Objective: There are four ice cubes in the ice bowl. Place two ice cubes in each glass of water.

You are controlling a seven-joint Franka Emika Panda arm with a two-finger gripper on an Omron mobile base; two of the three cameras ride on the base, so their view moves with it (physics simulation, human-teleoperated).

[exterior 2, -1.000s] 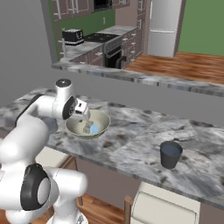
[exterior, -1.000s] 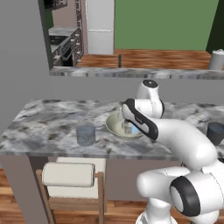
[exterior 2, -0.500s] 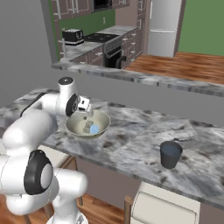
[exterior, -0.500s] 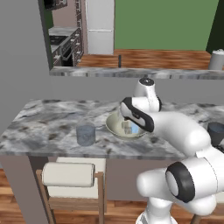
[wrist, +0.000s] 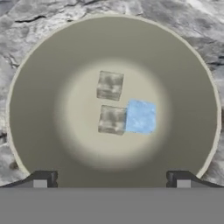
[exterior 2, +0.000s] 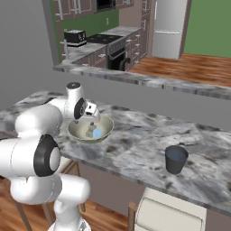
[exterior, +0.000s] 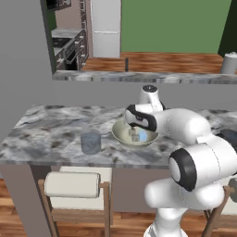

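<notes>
While our jaws are standing wide open with nothing between them, we are hovering the gripper [wrist: 111,177] directly over the ice bowl [wrist: 39,87], looking straight down into it. Three ice cubes are lying in the middle of the bowl: two pale grey ones [wrist: 109,85] stacked one above the other in the hand view, and a light blue cube [wrist: 140,116] touching the side of the lower grey one. We are not seeing a fourth cube in the bowl, and we cannot tell from these pictures whether one is already sitting in a glass. One glass of water [exterior: 90,142] is standing on the marble surface [exterior: 41,134] to the left of the bowl in the left base view; the other glass [exterior 2: 175,159] is standing well apart from the bowl to its right and nearer the camera in the right base view.

We are judging the risk to be in the pick itself. Because the blue cube and the lower grey cube are touching, jaws coming down wide could close on both or nudge one aside. The cubes are tiny and probably slick, so an off-centre pinch could squirt one up the shallow bowl wall or out onto the surface.
</notes>
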